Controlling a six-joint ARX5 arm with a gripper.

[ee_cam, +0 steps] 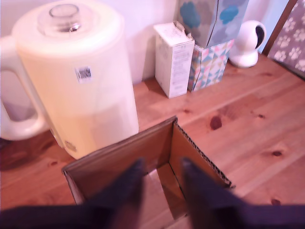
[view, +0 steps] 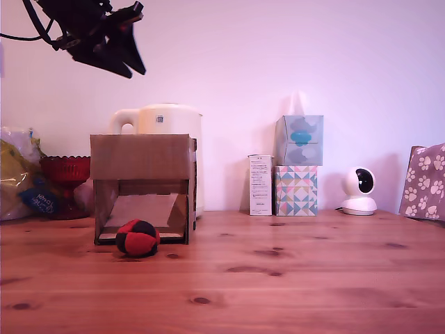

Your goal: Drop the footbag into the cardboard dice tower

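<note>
Both shots have a pinkish-purple cast, the wall going lilac. Lighting is soft and even, pretty bright, no hard glare. In the exterior view the footbag [view: 138, 238] drops only a faint shadow on the bench [view: 292, 278], and the inside of the cardboard dice tower [view: 142, 188] is dim. The pincer [view: 115, 43] up top is nearly a black silhouette. The wrist view is softer: its fingers [ee_cam: 125, 191] are dark, blurry blobs up close, and the kettle [ee_cam: 76, 76] looks washed out with its cream body almost blown.
</note>
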